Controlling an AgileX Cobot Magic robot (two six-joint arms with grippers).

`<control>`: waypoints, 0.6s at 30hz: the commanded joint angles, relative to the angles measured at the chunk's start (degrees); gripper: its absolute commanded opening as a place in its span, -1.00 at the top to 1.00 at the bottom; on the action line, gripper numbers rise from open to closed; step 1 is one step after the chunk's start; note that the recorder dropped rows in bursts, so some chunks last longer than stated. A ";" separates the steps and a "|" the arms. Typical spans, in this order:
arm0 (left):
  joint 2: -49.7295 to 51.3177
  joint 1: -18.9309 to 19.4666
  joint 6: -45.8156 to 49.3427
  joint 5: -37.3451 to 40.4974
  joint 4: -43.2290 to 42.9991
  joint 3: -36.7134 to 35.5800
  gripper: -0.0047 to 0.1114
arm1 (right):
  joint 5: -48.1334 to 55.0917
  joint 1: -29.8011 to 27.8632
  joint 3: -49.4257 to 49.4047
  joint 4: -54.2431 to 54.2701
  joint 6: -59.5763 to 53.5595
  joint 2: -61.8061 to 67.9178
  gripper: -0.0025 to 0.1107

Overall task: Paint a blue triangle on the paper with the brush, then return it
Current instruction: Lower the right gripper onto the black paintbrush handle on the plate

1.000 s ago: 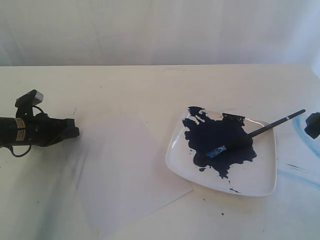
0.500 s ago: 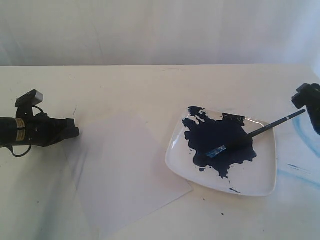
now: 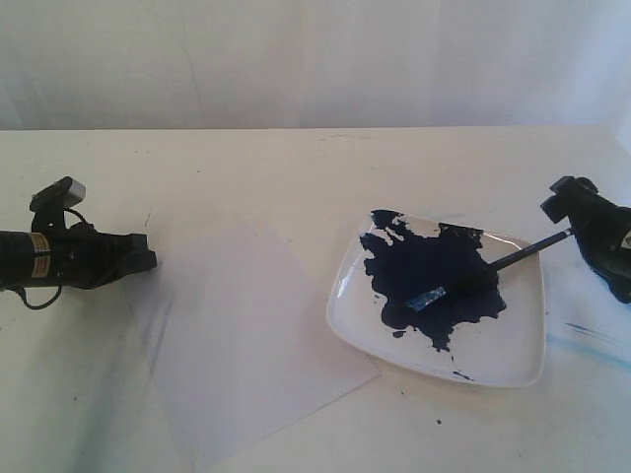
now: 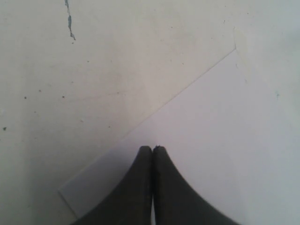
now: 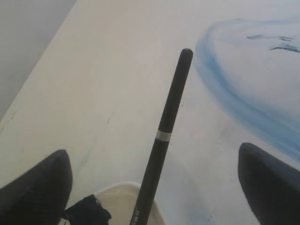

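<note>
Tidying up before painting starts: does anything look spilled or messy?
Yes: pale blue smears stain the table right of the plate, and small dark paint specks lie on the table just beyond its near rim.

Bright, washed-out, soft focus, faint shadows

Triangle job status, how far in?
Done: nothing, the paper is blank. In hand: right fingers open astride the brush handle, its tip in the paint on the plate; left fingers shut, tips over the paper. Left: grasp, paint the triangle, return the brush.
</note>
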State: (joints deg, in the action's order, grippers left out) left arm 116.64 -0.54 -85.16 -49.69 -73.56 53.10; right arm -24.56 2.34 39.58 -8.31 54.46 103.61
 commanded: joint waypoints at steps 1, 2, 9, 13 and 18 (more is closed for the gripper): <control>0.10 -0.16 0.17 2.87 -1.09 -0.28 0.92 | -0.74 -0.32 1.53 -3.00 1.83 1.80 -0.51; 0.10 -0.16 0.17 2.87 -1.09 -0.28 0.92 | -0.74 -0.32 1.96 -4.35 3.05 2.23 -0.49; 0.10 -0.16 0.17 2.87 -1.09 -0.28 0.92 | -1.23 -0.32 4.33 -9.90 8.88 5.13 -0.45; 0.10 -0.16 0.17 2.87 -1.09 -0.28 0.92 | -1.38 -0.32 5.11 -11.32 8.88 6.49 -0.45; 0.10 -0.16 0.17 2.87 -1.09 -0.28 0.92 | -1.64 -0.32 5.84 -12.94 8.88 7.28 -0.44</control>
State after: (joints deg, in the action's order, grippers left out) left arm 116.64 -0.54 -85.16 -49.69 -73.56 53.10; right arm -25.41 2.34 44.92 -20.08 63.02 110.60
